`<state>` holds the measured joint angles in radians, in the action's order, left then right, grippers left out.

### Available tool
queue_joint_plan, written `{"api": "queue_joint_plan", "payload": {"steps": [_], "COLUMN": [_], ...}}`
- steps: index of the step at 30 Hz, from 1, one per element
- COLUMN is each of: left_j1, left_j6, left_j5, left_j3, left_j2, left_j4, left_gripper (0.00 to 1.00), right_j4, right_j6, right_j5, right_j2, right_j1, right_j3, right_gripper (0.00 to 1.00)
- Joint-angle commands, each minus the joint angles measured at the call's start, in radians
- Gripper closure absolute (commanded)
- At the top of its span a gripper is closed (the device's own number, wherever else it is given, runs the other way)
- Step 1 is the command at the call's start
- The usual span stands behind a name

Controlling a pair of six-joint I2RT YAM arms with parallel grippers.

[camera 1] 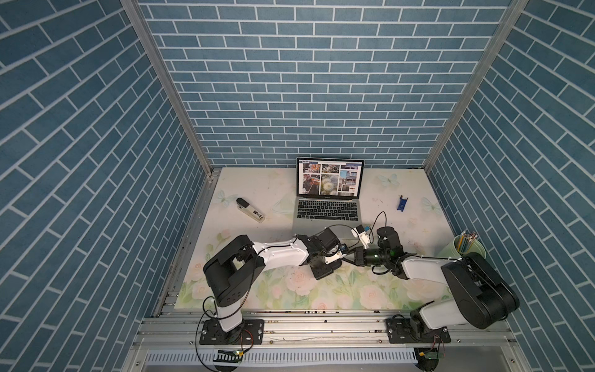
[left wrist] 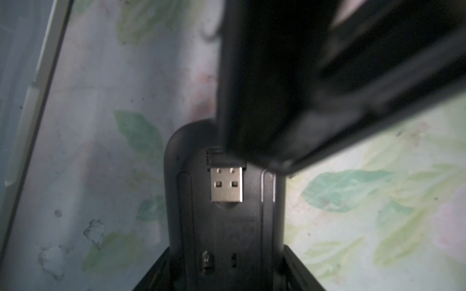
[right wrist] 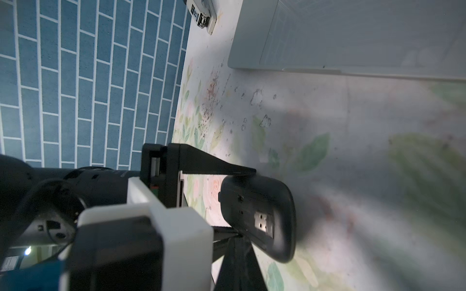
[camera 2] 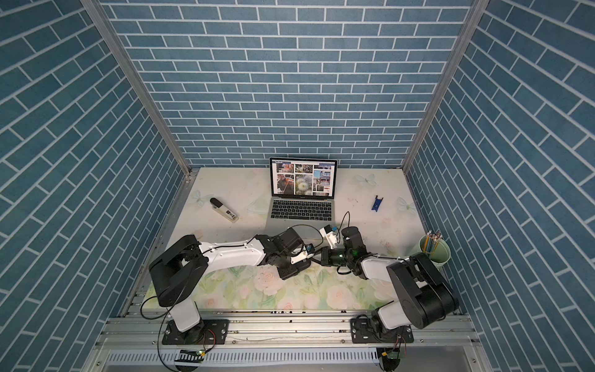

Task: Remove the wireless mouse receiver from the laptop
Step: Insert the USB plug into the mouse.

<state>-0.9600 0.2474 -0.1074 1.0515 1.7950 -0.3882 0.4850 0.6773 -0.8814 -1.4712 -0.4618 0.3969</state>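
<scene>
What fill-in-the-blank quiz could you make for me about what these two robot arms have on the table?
The left gripper grips a black ___. The wireless mouse receiver lies in a slot on that thing's underside, not plugged into the ___. The green cup holds ___.
Missing words: mouse; laptop; pencils.

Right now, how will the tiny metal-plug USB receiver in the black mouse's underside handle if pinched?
Tiny black-capped USB receiver: probably rigid and featherlight, being a short metal stub. Smooth plug, so likely slippery. Recessed in the black oval mouse, so little to grip.
</scene>
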Motion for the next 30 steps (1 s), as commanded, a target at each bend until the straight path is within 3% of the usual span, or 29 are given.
{"api": "queue_joint_plan", "payload": {"steps": [1, 30], "left_j1": [-0.011, -0.01], "left_j6": [0.02, 0.02], "left_j5": [0.018, 0.023], "left_j3": [-0.003, 0.022], "left_j2": [0.05, 0.079], "left_j4": [-0.033, -0.061], "left_gripper": [0.45, 0.45], "right_j4": [0.02, -0.093], "right_j6": [-0.012, -0.087], "right_j5": [-0.03, -0.001], "right_j2": [-0.035, -0.178], "right_j1": [-0.003, -0.022], "right_j3": [0.036, 0.096], "right_gripper": [1.0, 1.0]}}
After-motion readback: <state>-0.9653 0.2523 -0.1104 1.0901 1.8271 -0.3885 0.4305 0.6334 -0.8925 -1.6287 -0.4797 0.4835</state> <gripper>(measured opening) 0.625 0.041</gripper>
